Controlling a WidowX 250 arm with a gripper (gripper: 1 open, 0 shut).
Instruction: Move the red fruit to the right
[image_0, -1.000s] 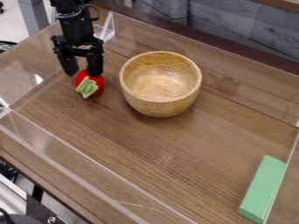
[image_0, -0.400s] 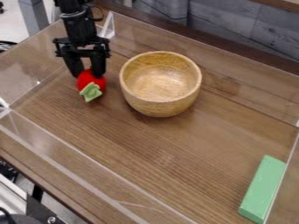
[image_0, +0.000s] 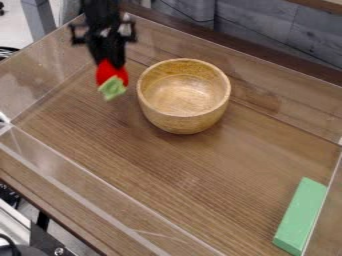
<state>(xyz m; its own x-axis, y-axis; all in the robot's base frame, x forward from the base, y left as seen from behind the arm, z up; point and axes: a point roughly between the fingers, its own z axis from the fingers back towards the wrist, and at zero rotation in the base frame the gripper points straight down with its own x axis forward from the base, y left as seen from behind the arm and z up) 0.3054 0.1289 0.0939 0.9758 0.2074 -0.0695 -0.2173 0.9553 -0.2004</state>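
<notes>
Jaws of one gripper clamp one red fruit above the tabletop, left of one bowl; one green block lies at the far right.

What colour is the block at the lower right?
Light green block, plain; the camera view shows it.

My arm drops in from the top left of the view, black and blurred, wrist angled almost straight down. My gripper hangs in the air with its two dark fingers drawn in narrow, pinching the fruit near its top so that it dangles just below the tips. Motion blur hides the finer detail of my wrist and jaws.
</notes>
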